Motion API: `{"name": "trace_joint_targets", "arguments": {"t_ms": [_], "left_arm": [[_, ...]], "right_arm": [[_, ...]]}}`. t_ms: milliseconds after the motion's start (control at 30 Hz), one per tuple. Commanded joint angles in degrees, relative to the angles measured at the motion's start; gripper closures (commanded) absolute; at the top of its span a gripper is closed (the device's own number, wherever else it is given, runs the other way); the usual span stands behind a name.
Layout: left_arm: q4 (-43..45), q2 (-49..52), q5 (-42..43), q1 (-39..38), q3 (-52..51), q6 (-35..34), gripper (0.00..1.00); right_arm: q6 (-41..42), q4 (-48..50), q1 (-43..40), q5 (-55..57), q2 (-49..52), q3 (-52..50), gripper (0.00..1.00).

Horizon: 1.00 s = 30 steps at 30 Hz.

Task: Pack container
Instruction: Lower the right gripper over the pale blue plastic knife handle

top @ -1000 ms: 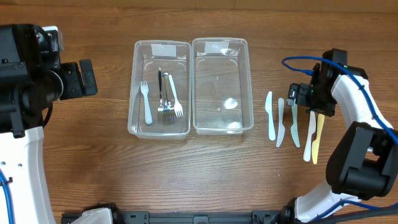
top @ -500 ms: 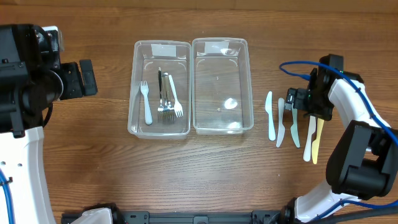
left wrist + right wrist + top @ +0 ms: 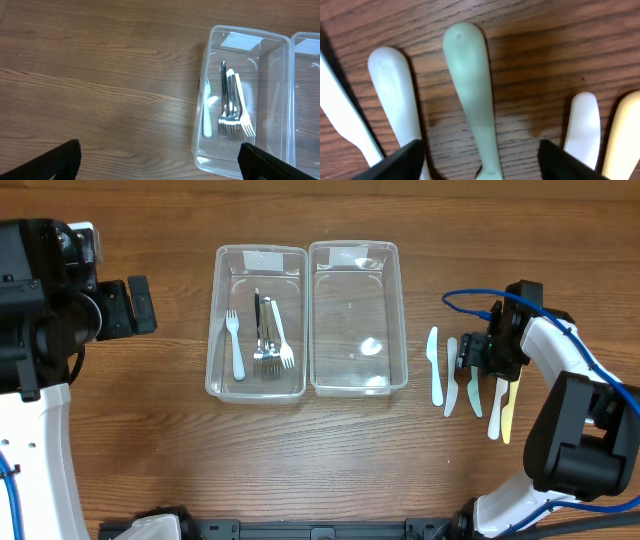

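Observation:
Two clear plastic containers stand side by side. The left container point(image 3: 221, 310) holds several forks point(image 3: 266, 340), also seen in the left wrist view point(image 3: 232, 115). The right container point(image 3: 318, 310) holds nothing. Several plastic knives lie to the right: a pale blue one point(image 3: 434, 370), a white one point(image 3: 451, 385), a pale green one point(image 3: 472, 395), another white one point(image 3: 494, 415) and a cream one point(image 3: 510, 410). My right gripper point(image 3: 470, 353) is open low over the green knife point(image 3: 472, 95), one finger on each side of its handle. My left gripper point(image 3: 160, 162) is open, far left of the containers.
The wood table point(image 3: 150, 440) spreads around the containers. A blue cable point(image 3: 470, 300) loops off the right arm above the knives. The left arm's body fills the far left edge of the overhead view.
My right gripper has moved down and slightly left, lowering onto the row of knives over the green one. The left arm has not moved.

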Motion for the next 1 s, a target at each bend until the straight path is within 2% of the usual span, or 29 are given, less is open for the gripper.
{"name": "trace_joint_targets", "arguments": {"t_ms": [0,67,400,600,700,800,967], "left_arm": [[0.0,0.3,0.7,0.6,-0.6,1.3,0.00],[0.0,0.3,0.7,0.6,-0.6,1.3,0.00],[0.0,0.3,0.7,0.6,-0.6,1.3,0.00],[-0.1,0.3,0.7,0.6,-0.6,1.3,0.00],[-0.1,0.3,0.7,0.6,-0.6,1.3,0.00],[-0.1,0.3,0.9,0.6,-0.6,1.3,0.00],[-0.1,0.3,1.1,0.6,-0.6,1.3,0.00]], "right_arm": [[0.2,0.2,0.3,-0.5,0.5,-0.5,0.33],[0.2,0.3,0.3,-0.5,0.5,-0.6,0.37],[0.4,2.0,0.3,-0.2,0.5,-3.0,0.36],[0.4,2.3,0.3,-0.1,0.5,-3.0,0.47],[0.4,2.4,0.3,-0.1,0.5,-3.0,0.57],[0.4,2.4,0.3,-0.1,0.5,-3.0,0.59],[0.4,2.7,0.3,-0.1,0.5,-3.0,0.69]]}}
